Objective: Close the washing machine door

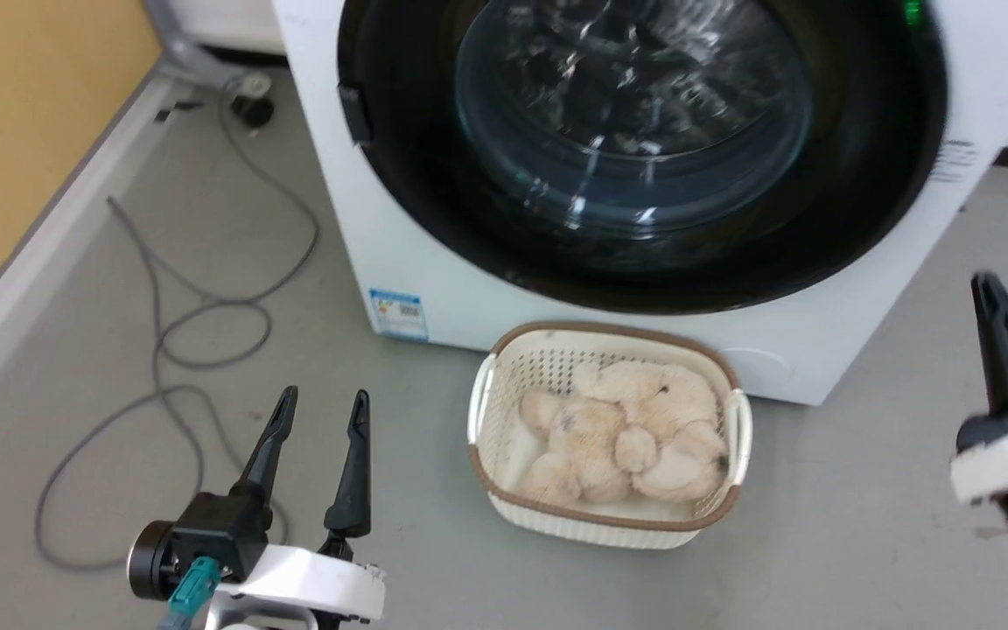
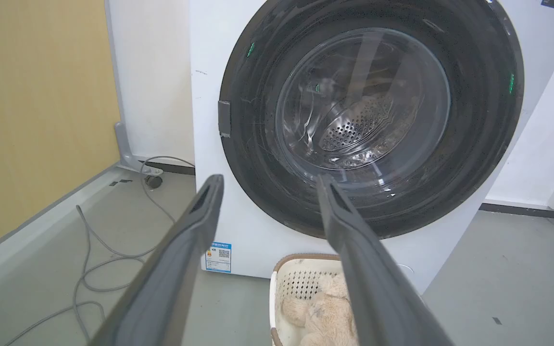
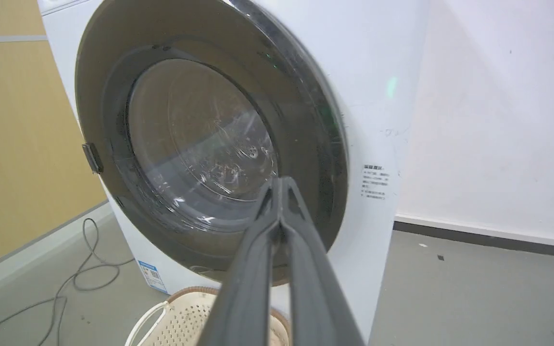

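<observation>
The washer (image 1: 469, 297) stands on the grey floor (image 1: 863, 490), white and front-loading, with a blue sticker (image 1: 398, 313) on its lower left front corner. The door (image 1: 635, 131) lies flat against the washer's front, its black rim ringing the clear glass bowl, and no gap shows between rim and front in any view. Through the glass in the left wrist view the perforated steel drum (image 2: 358, 129) can be seen. A small grey tab (image 1: 353, 114) sits on the rim's left edge. Just before the washer, below the door, stands a cream basket (image 1: 591, 525) with a brown rim, and in it lie pale plush toys (image 1: 626, 429). A grey cable (image 1: 158, 350) loops over the floor to the washer's left, beside a yellow wall (image 1: 23, 114). The left gripper (image 1: 325, 398) hangs low at the left, well apart from the washer and left of the basket, its two fingers spread wide with nothing between them. Its wrist view shows the same spread, the left gripper (image 2: 268, 180) pointing at the lower half of the door. The right gripper (image 1: 990, 297) stands at the head view's right edge, over bare floor and clear of the washer's right corner. In its own wrist view the right gripper (image 3: 282, 181) has its fingers pressed together at the tips, gripping nothing, and points at the door's lower right rim. A small printed label (image 3: 374, 181) shows on the white front just right of the door.
</observation>
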### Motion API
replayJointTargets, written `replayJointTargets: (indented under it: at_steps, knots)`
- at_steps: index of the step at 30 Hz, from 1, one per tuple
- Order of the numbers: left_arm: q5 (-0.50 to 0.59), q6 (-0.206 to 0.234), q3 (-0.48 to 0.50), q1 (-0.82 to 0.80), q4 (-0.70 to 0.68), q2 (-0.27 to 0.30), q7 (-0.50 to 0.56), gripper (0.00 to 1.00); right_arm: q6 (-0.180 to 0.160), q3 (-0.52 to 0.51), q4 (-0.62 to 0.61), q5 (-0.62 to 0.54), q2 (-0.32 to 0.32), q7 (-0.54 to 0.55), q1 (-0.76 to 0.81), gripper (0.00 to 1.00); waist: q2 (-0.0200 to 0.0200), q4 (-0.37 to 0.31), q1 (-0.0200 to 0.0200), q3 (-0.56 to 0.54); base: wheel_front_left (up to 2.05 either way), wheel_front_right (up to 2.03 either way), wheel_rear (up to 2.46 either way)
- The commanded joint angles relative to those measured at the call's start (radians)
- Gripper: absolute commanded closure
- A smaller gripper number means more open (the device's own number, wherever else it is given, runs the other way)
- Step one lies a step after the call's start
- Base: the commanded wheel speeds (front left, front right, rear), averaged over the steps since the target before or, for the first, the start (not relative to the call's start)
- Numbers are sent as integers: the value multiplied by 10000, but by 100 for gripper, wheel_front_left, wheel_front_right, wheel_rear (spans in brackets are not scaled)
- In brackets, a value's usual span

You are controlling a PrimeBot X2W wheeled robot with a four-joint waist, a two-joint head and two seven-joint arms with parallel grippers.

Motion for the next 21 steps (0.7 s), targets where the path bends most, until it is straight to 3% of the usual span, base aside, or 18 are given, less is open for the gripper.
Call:
replayJointTargets:
  at_steps: [1, 10, 16, 17, 18, 19, 21]
  knots:
    - [74, -18, 85, 194, 35, 2, -53, 0, -7, -374, -614, -336, 439, -57, 703, 100, 0, -251, 1, -274, 0, 0, 0]
    - [24, -38, 85, 546, 434, 4, -53, 0, -7, -1346, -3151, -2203, 2493, 333, 3322, 100, 0, -438, 1, -804, 0, 0, 0]
    - [65, -42, -160, 736, 905, 2, -47, 0, -7, -1395, -3904, -3027, 3120, 685, 4267, 100, 0, -418, 1, -1018, 0, 0, 0]
    - [65, -32, -184, 744, 967, 2, -47, 0, -7, -1485, -3966, -3092, 3223, 745, 4385, 76, 0, -417, 1, -1039, 0, 0, 0]
    - [55, -22, -209, 752, 1009, 2, -47, 0, -7, -1575, -3997, -3188, 3301, 790, 4491, 26, 0, -411, 1, -1054, 0, 0, 0]
    - [42, -15, -243, 761, 1041, 1, -48, 0, -7, -1630, -4018, -3285, 3358, 814, 4576, 0, 0, -400, 1, -1063, 0, 0, 0]
    - [18, 7, -311, 780, 1080, 0, -48, 0, -7, -1679, -4016, -3371, 3440, 813, 4700, 0, 0, -381, 1, -1067, 0, 0, 0]
